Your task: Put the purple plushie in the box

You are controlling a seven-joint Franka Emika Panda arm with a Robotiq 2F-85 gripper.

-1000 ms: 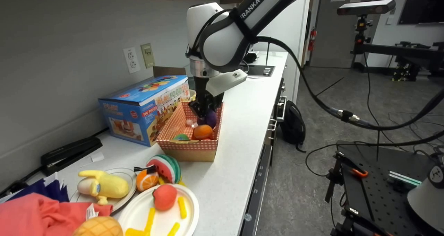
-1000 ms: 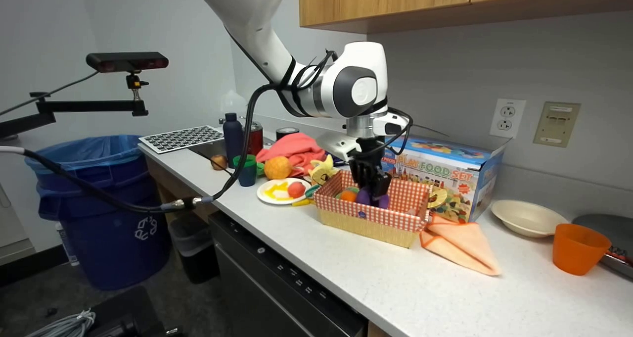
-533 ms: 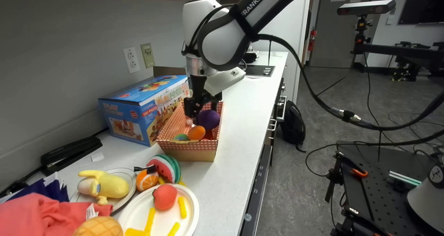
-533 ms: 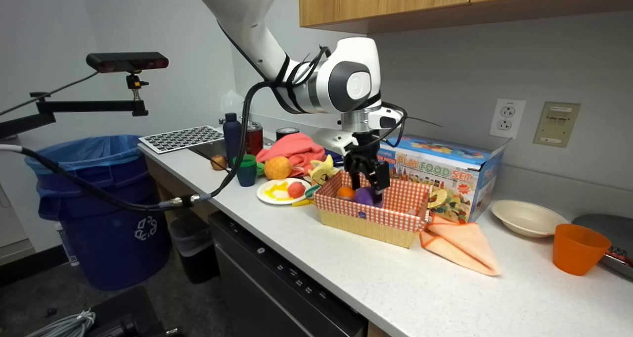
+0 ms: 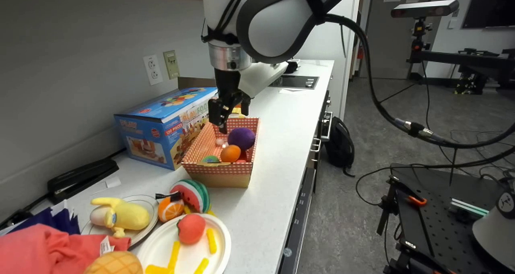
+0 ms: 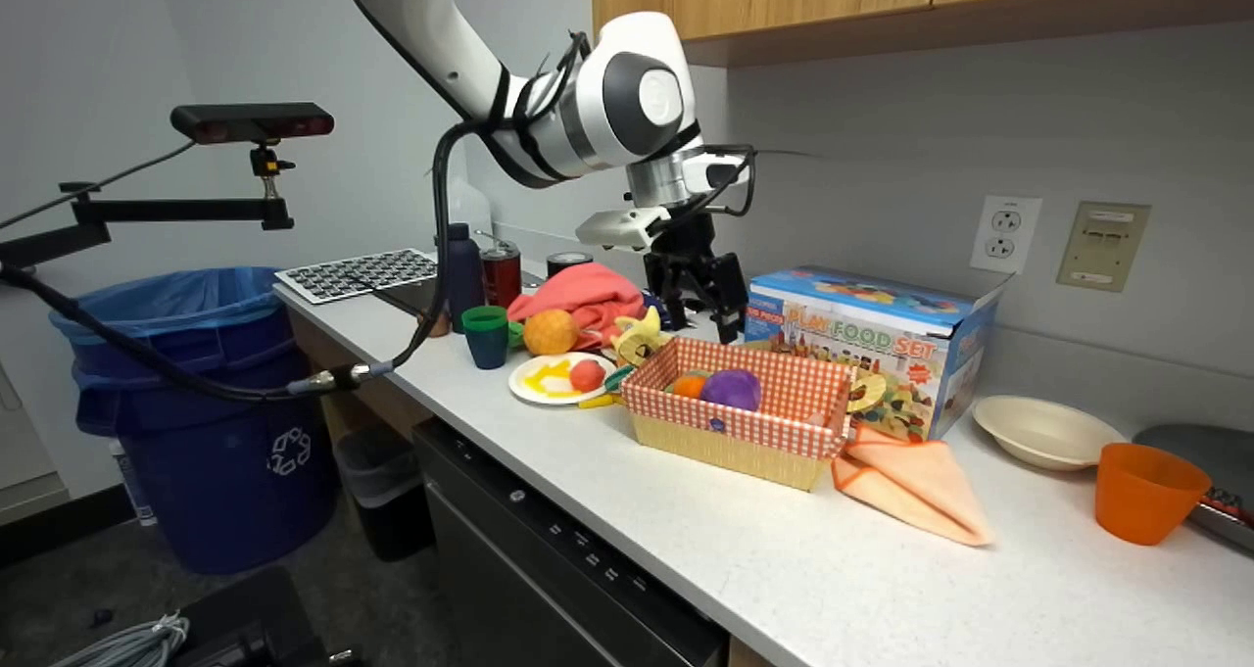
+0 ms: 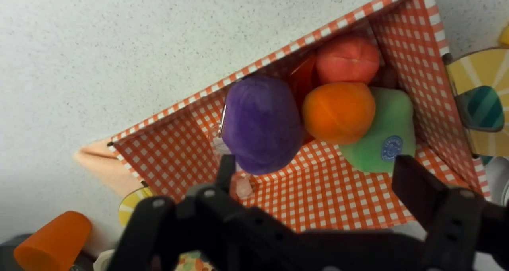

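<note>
The purple plushie point(image 7: 262, 123) lies inside the box point(image 6: 730, 450), against one long side wall. Both exterior views show it there too, its round purple top point(image 5: 241, 139) below the rim. Red-and-white check lines the box, and its outside is tan. My gripper point(image 5: 234, 119) hangs above the box, clear of the plushie. In the wrist view the fingers point(image 7: 417, 187) of the gripper point(image 7: 316, 158) stand wide apart, and the box's checked lining, the plushie and a green toy show between them. Part of the plushie's underside is hidden.
An orange toy point(image 7: 339, 112), a green toy point(image 7: 377, 131) and a red toy point(image 7: 348, 60) share the box. The blue carton point(image 5: 161, 125) stands beside it against the wall. A white plate point(image 6: 549, 393) of toy food and an orange cup point(image 6: 1146, 491) are on the counter.
The gripper was down in the box around the plushie. It has opened, let go and risen out towards the wall side. The plushie stays in the box.
</note>
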